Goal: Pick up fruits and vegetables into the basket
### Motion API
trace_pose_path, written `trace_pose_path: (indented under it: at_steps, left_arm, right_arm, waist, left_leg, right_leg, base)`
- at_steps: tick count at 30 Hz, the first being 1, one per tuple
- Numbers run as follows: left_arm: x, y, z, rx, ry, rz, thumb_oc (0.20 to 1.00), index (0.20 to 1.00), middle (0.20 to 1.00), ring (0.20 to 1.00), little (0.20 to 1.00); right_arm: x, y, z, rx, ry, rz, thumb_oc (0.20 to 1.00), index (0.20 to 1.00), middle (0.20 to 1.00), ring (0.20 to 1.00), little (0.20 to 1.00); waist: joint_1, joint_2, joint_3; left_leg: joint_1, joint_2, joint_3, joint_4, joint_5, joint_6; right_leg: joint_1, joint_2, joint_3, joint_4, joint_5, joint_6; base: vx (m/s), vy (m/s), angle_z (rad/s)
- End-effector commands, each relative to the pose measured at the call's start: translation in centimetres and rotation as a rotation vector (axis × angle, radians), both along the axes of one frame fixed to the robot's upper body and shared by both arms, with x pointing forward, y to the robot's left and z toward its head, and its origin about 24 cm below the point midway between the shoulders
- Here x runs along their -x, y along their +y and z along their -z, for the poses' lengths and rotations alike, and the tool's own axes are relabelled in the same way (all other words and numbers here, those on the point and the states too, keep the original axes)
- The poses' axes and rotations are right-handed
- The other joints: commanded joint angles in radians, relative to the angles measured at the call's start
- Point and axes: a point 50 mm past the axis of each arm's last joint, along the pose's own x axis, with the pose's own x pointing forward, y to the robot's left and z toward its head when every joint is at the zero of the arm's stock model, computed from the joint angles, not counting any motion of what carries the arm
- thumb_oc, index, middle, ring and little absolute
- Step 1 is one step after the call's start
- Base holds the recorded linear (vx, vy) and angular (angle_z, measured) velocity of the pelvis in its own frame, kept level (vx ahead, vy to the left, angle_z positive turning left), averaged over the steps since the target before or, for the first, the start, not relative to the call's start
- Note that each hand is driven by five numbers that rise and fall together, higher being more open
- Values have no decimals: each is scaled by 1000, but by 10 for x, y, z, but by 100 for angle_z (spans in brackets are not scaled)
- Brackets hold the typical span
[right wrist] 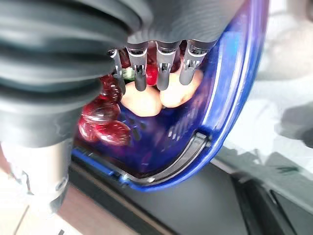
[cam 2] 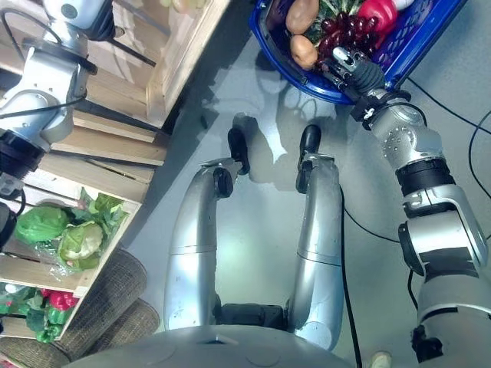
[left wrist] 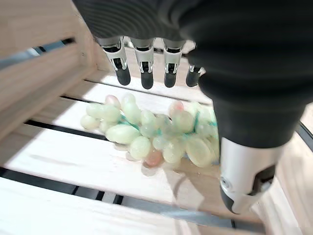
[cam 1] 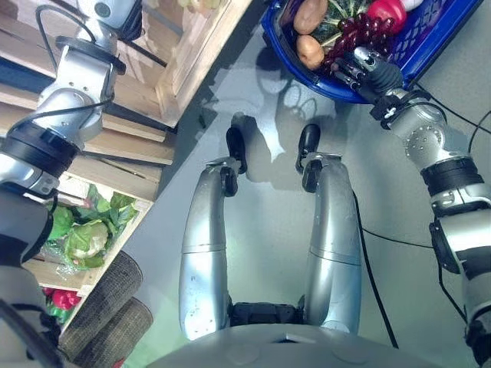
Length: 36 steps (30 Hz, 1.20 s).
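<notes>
Floor: a smooth grey floor [cam 1: 268,230] lies below the robot, between the wooden shelving on its left and the basket ahead on its right.
Shelving: pale wooden crates [cam 1: 184,54] stand stacked at the left, with slatted boards and dark gaps between them; a lower crate [cam 2: 100,253] opens toward the floor.
Basket: a blue plastic basket [cam 1: 430,46] sits well above the floor at the upper right, its rim [right wrist: 234,98] curved and glossy.
Woven rolls: two dark ribbed rolls [cam 1: 107,307] lie at the foot of the lower crate.
Lower crate contents: leafy green cabbages [cam 2: 80,241] sit in it, with red and green peppers [cam 2: 54,307] on the level below.
Left hand: the left hand [left wrist: 142,58] hangs inside an upper crate, palm toward the slats, its fingers [left wrist: 146,73] straight and slightly spread, the thumb [left wrist: 244,181] held apart; it holds nothing and sits just above the green grapes without touching them.
Right hand: the right hand [cam 1: 368,69] reaches over the near rim of the basket, fingers [right wrist: 164,68] straight and side by side, pointing down at the contents and gripping nothing.
Green grapes: a bunch of pale green grapes [left wrist: 151,134], a few tinged pink, lies flat on a slat of the upper crate.
Basket contents: two brown potatoes [cam 1: 310,50], a cluster of dark red grapes [cam 1: 360,34], a striped dark green squash [cam 1: 345,11] and a red fruit [cam 1: 387,11] lie together; the red grapes [right wrist: 105,122] are just beside the right fingertips.
</notes>
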Motion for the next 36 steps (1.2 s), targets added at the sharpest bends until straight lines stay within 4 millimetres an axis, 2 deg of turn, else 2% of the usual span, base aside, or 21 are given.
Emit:
trace_pose_path:
  at_steps: [1,4,8,12,16,17,27,36]
  left_arm:
    - [5,29,7,59,-104,-124,1000,1000,1000,1000,1000]
    - [6,40,24,91,-111,-175,1000,1000,1000,1000,1000]
    - [5,46,32,118,-113,-206,1000,1000,1000,1000,1000]
    - [5,55,40,123,-94,-259,1000,1000,1000,1000,1000]
    - [6,63,52,146,-71,-297,1000,1000,1000,1000,1000]
    - [7,68,60,161,-63,-315,1000,1000,1000,1000,1000]
    - [11,83,76,221,-57,-364,1000,1000,1000,1000,1000]
    - [13,93,86,262,-47,-438,1000,1000,1000,1000,1000]
  right_arm:
    - [19,3,-21,-47,-224,-58,1000,1000,1000,1000,1000]
    - [38,15,-10,-60,-312,-122,1000,1000,1000,1000,1000]
    - [55,21,-1,-62,-380,-169,1000,1000,1000,1000,1000]
    - [75,19,7,-149,-459,-183,1000,1000,1000,1000,1000]
    - [86,14,10,-221,-509,-178,1000,1000,1000,1000,1000]
    - [91,11,12,-237,-533,-163,1000,1000,1000,1000,1000]
    - [108,-1,15,-310,-608,-92,1000,1000,1000,1000,1000]
    - [112,-5,16,-303,-612,-53,1000,1000,1000,1000,1000]
  waist:
    - [-76,87,-56]
    - [-109,78,-56]
    - [-135,64,-56]
    - [-167,42,-56]
    - [-183,28,-56]
    - [-190,23,-56]
    - [-214,2,-56]
    - [-223,-7,-56]
  left_leg:
    - [123,-9,48,-182,-20,8]
    - [139,-6,62,-208,-14,2]
    - [139,-2,75,-220,-13,2]
    - [128,3,89,-227,-22,5]
    - [121,6,98,-225,-29,8]
    - [116,7,101,-222,-32,9]
    - [107,5,108,-215,-43,19]
    - [106,5,113,-213,-45,25]
  right_leg:
    - [107,44,-48,-77,-42,68]
    - [113,58,-28,-112,-29,75]
    - [108,71,-13,-139,-16,80]
    - [95,87,1,-164,-6,88]
    - [87,93,7,-173,-1,93]
    - [84,97,11,-174,1,96]
    - [77,110,26,-186,13,102]
    - [77,114,29,-189,19,103]
  base:
    - [-15,191,-12]
    - [-13,143,-17]
    - [-12,79,-17]
    - [-12,62,-13]
    - [9,48,-16]
    - [22,44,-13]
    - [9,25,-4]
    - [4,31,-5]
